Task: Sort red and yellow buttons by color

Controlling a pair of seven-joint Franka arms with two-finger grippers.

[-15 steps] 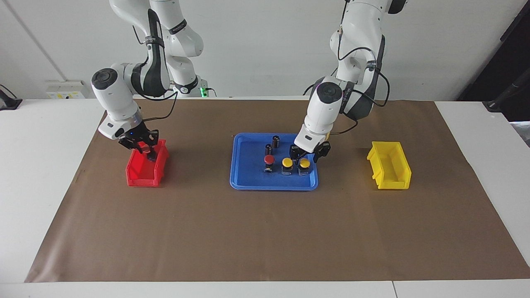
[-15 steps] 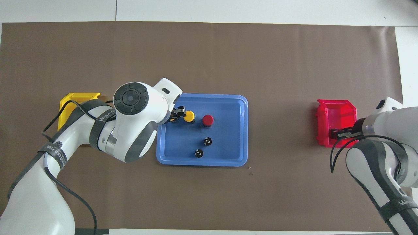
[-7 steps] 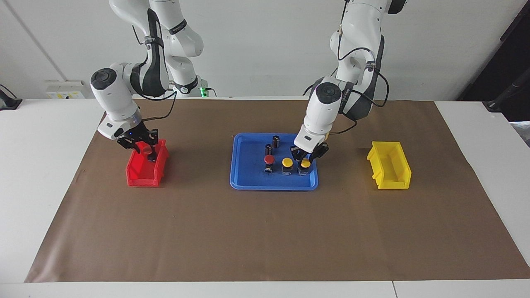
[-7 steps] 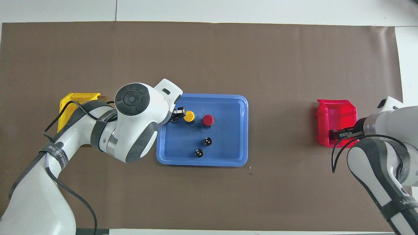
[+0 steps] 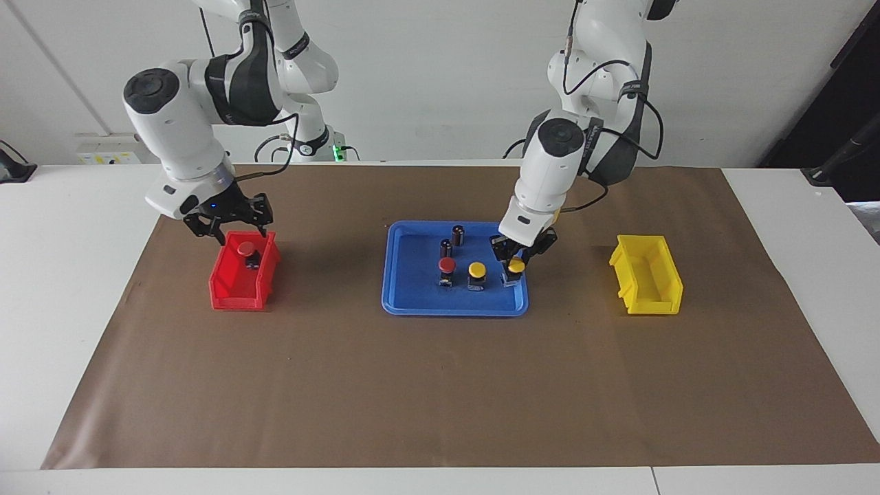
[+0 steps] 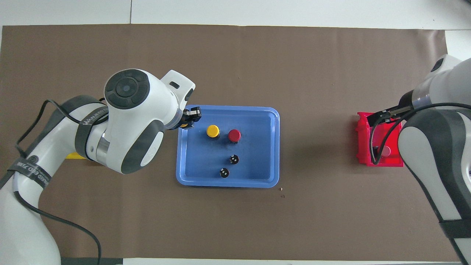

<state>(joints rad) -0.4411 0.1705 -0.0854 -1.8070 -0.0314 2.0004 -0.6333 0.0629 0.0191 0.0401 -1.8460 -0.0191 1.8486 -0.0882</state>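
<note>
While one red button (image 5: 245, 250) lies in the red bin (image 5: 227, 292) at frame left, right gripper (image 5: 229, 221) spread empty above it, left gripper (image 5: 515, 259) clamps a yellow button (image 5: 515, 268) over the blue tray (image 5: 412, 302), centre. Remaining on the tray: yellow button (image 5: 476, 271), red button (image 5: 447, 267), two black cylinders; yellow bin (image 5: 650, 292) empty.

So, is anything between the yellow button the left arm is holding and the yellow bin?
Nothing visible. The left gripper holds the yellow button above the blue tray's edge; only bare brown mat lies between it and the yellow bin.
</note>
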